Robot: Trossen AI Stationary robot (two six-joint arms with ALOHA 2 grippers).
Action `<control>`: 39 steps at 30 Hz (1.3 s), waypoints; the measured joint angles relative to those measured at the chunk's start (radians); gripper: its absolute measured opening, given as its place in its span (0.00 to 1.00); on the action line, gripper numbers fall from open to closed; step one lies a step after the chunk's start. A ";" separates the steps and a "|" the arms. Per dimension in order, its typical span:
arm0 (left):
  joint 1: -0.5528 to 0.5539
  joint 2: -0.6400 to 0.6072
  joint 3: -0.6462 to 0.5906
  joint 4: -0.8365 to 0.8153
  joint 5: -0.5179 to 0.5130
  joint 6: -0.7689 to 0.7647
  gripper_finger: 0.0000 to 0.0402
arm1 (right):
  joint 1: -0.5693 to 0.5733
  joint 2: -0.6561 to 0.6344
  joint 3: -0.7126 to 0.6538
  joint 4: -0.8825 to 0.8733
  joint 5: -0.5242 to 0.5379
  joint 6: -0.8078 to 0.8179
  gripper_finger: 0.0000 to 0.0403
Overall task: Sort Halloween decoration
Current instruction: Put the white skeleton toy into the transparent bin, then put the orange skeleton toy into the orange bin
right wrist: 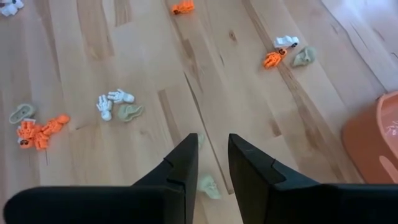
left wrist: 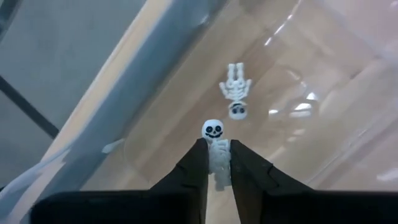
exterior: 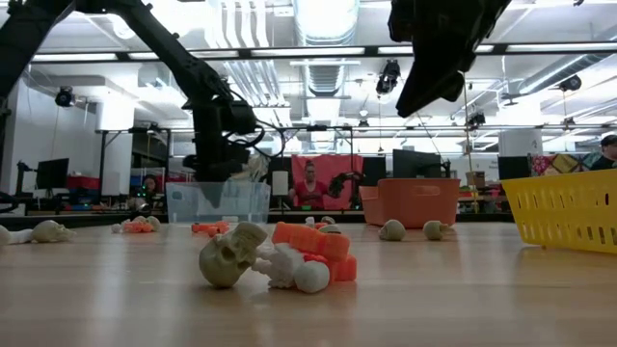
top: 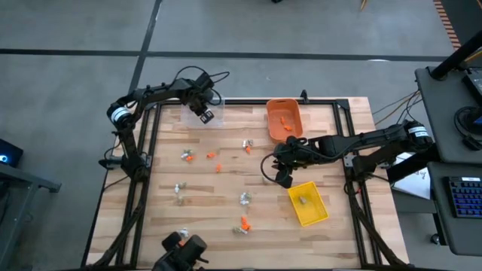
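Left pincer pinching white skeleton, legs hidden between fingers

Orange, white and tan trinkets; orange bin, yellow bin.

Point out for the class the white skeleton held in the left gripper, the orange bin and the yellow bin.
white skeleton (left wrist: 216,144), left wrist view, on its chest below the skull.
orange bin (top: 284,118), high view, on its floor.
yellow bin (top: 317,212), high view, on its floor.
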 joint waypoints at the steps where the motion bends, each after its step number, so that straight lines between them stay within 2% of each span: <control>1: 0.000 0.000 0.000 -0.003 -0.005 -0.003 0.11 | 0.000 0.000 0.000 0.004 0.000 0.000 0.20; 11: -0.001 0.000 0.002 -0.035 -0.008 -0.016 0.24 | 0.000 0.000 0.000 0.014 0.000 0.000 0.21; 17: -0.007 -0.016 0.006 -0.056 -0.004 -0.044 0.25 | 0.000 0.000 0.000 0.015 0.000 0.001 0.19; 25: -0.046 -0.106 0.006 -0.126 0.004 -0.080 0.25 | 0.000 0.000 0.000 0.016 0.000 0.008 0.21; 31: -0.123 -0.205 0.000 -0.150 0.028 -0.136 0.25 | 0.000 0.000 0.000 0.022 0.000 0.013 0.20; 39: -0.313 -0.321 -0.051 -0.132 0.060 -0.182 0.25 | 0.001 0.000 0.000 0.022 0.000 0.016 0.18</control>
